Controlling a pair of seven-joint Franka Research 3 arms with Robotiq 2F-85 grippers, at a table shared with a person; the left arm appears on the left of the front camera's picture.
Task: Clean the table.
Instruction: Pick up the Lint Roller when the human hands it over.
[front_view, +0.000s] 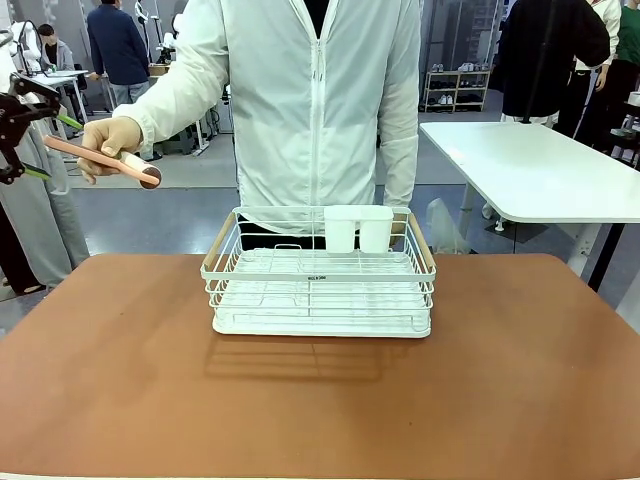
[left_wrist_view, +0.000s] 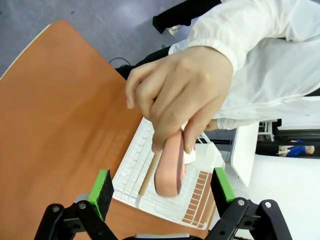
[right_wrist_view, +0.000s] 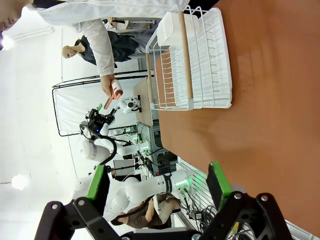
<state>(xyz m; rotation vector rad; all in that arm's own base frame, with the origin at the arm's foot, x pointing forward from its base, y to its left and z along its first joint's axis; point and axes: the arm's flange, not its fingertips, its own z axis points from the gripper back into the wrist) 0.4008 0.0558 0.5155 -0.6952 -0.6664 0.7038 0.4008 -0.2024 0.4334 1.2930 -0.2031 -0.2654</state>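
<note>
Handover time, by the look of it.

Front view: the person's hand (front_view: 112, 135) holds a pink-handled tool (front_view: 70, 152) out in the air past the far left corner of the surface (front_view: 320, 400), handle end aimed at the left end effector (front_view: 50, 147). That one is spread wide, with the handle tip sitting between its fingers and not clamped. My guess is it's offered that way so the robot gets the handle while the dark working end stays on the person's side. The reddish-brown surface lies right below the camera, with a white wire rack (front_view: 320, 290) parked at its far middle.

Left wrist view: this looks almost straight down the handle. The tool (left_wrist_view: 170, 167) hangs between the green pads (left_wrist_view: 102, 190) of the left end effector (left_wrist_view: 162, 192) with a gap on each side, which the front view can't really settle. The hand (left_wrist_view: 180, 95) grips it from above. The rack (left_wrist_view: 135, 165) and surface (left_wrist_view: 60, 125) sit well below, so the swap is happening up off the top.

Right wrist view: the right end effector (right_wrist_view: 157, 182) is wide too, with nothing in it. The picture is rolled sideways, and the surface (right_wrist_view: 270, 110) runs down its right side. It catches the rack (right_wrist_view: 192, 60) from the side and the hand (right_wrist_view: 107, 87) well off in the distance, too small to tell anything about the grip. I reckon the actual cleaning hasn't started yet.
</note>
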